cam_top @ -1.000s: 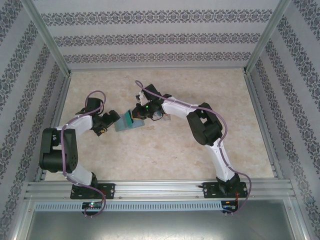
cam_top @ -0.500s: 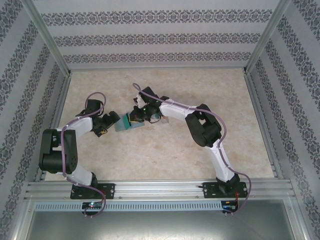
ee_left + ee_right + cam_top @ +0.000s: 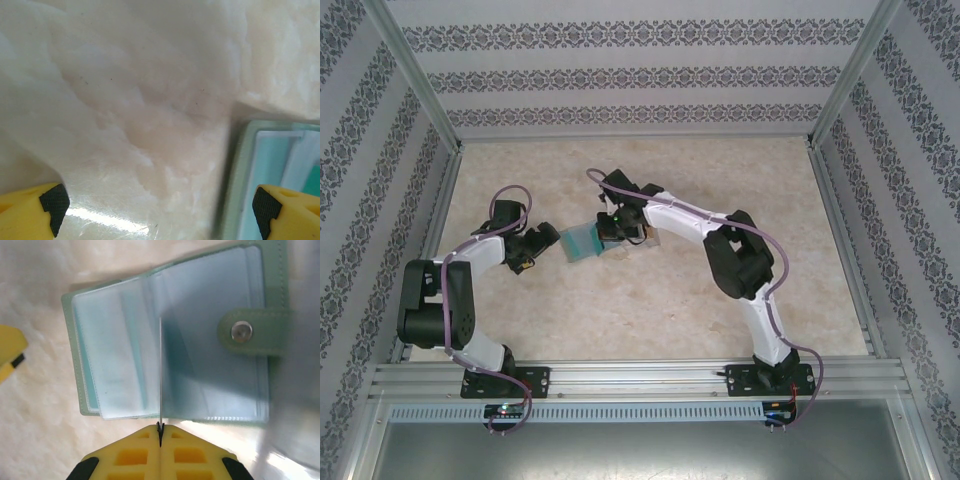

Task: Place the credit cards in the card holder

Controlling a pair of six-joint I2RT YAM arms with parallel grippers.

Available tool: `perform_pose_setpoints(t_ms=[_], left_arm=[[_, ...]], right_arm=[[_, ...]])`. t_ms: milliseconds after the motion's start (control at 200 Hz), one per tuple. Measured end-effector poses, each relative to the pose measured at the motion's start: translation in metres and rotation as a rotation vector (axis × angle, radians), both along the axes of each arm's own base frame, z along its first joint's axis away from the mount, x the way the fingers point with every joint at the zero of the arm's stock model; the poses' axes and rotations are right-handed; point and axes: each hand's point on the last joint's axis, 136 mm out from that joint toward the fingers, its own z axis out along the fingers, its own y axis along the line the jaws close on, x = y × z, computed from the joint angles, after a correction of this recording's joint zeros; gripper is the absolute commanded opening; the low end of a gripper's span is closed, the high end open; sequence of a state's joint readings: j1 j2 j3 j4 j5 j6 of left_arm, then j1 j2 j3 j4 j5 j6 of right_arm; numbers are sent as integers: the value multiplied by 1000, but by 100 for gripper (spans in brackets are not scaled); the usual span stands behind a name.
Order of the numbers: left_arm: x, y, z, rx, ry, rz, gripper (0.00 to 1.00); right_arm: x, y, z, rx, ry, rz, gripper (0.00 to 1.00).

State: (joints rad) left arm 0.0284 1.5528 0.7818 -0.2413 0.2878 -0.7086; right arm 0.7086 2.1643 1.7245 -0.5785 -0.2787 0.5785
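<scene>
Blur over the card holder's [image 3: 100, 365] clear sleeves left any print unreadable. It lay open on the worktop [image 3: 125, 100], with its snap tab [image 3: 242, 332] at 3 o'clock. The right pincer [image 3: 160, 429] was pinched together on one thin leaf of it, seen edge-on. The left pincer [image 3: 160, 215], fingers apart, sat at the holder's 9 o'clock, and most of the holder was cut off in its wrist view.

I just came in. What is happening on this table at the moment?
The right end effector is shut on one clear sleeve of the card holder and holds it up on edge. The holder lies open on the table, its snap tab undone. The left end effector is open and hangs low beside the holder's edge, gripping nothing.
</scene>
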Motion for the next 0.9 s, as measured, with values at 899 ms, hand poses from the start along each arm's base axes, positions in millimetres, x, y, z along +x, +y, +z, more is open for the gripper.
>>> perform_pose_setpoints(t_ms=[899], left_arm=[[0,0,0,-2,0,3,97]], right_arm=[[52,-156,16,-322,-149,-140,0]])
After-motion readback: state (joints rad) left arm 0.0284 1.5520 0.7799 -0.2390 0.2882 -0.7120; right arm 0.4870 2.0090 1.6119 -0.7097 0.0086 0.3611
